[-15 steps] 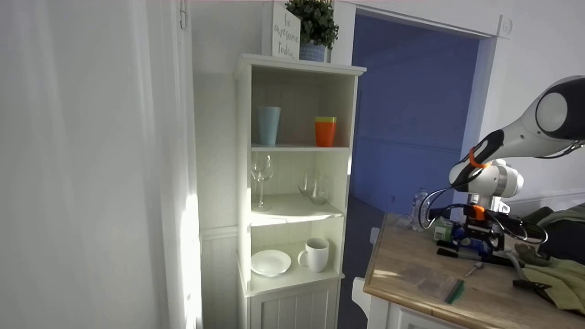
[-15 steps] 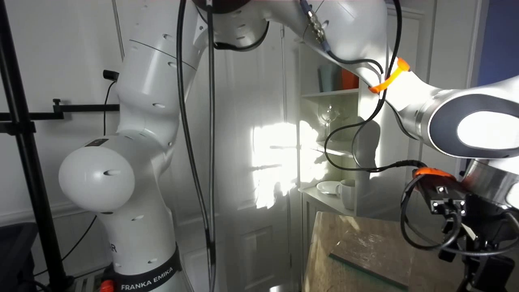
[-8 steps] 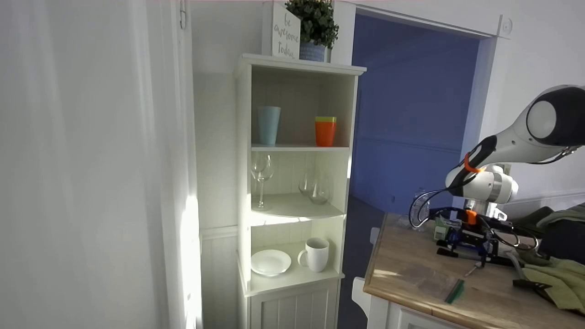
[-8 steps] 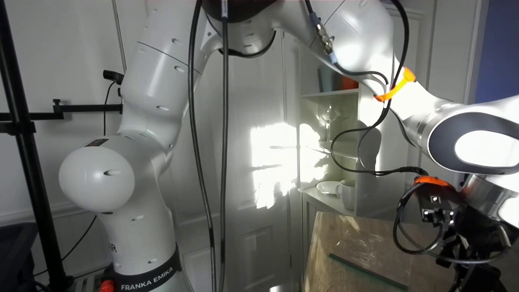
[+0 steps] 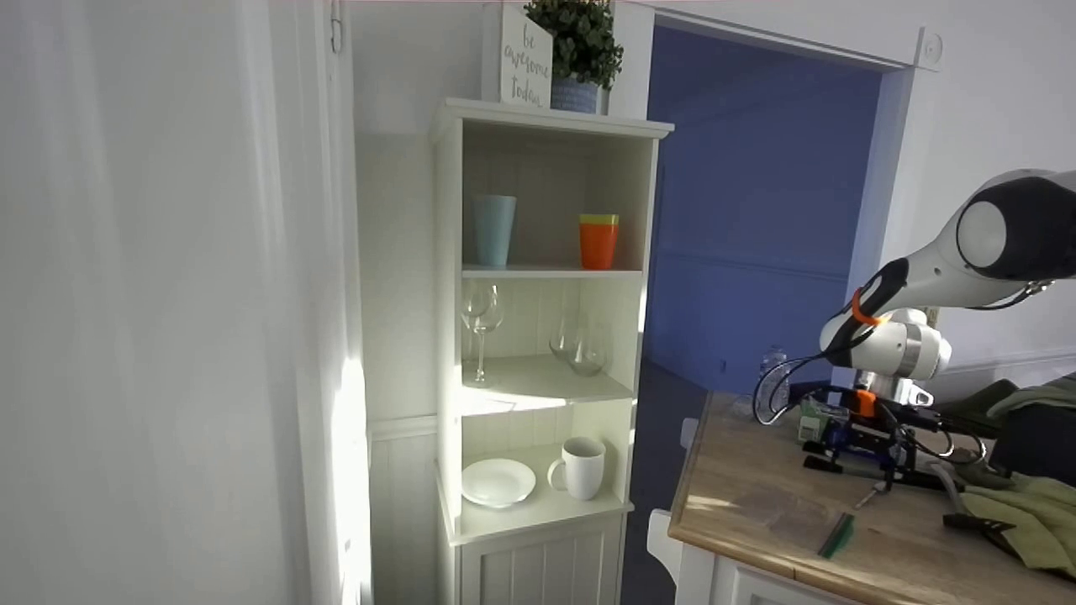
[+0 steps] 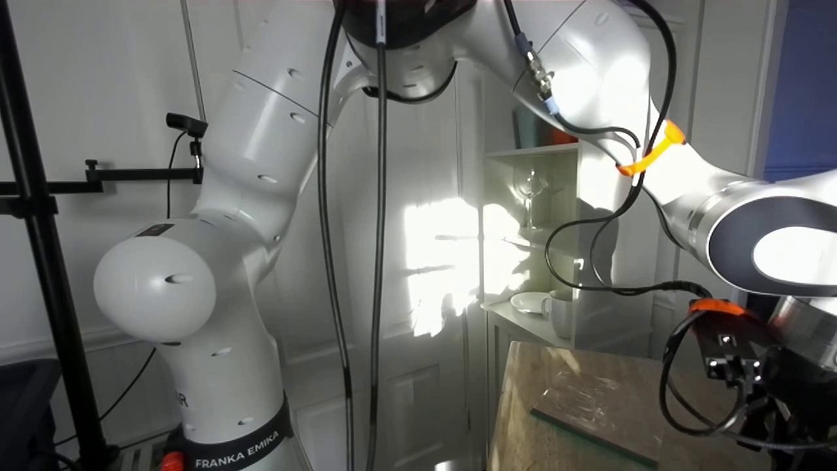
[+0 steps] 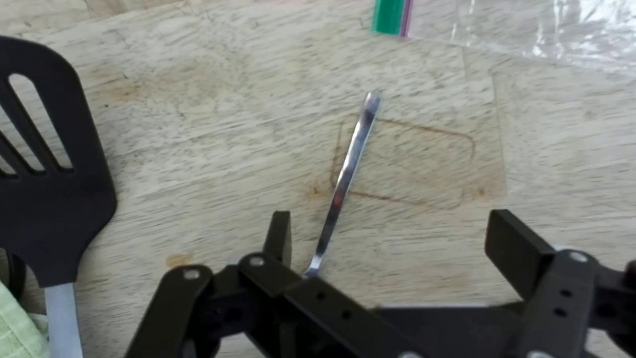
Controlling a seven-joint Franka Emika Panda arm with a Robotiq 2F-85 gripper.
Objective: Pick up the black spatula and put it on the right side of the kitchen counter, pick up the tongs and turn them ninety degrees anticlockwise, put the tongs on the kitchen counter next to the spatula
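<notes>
The black slotted spatula lies at the left of the wrist view, its silver handle running off the bottom edge. Its head also shows in an exterior view, on the right of the light-wood kitchen counter. What look like the tongs, black-ended with a grey middle, lie on the counter behind my gripper and are partly hidden by it. They are out of the wrist view. My gripper is open and empty above the counter, right of the spatula; a thin metal utensil handle lies under its left finger.
A clear bag with a green seal lies near the counter's front edge. A bottle and a green box stand behind. A green cloth and dark bag lie at right. A white shelf cabinet stands to the left.
The arm and gripper have moved down towards the counter, with a small sideways shift. The gripper now stands nearer the metal utensil. The objects on the counter have not visibly moved.
</notes>
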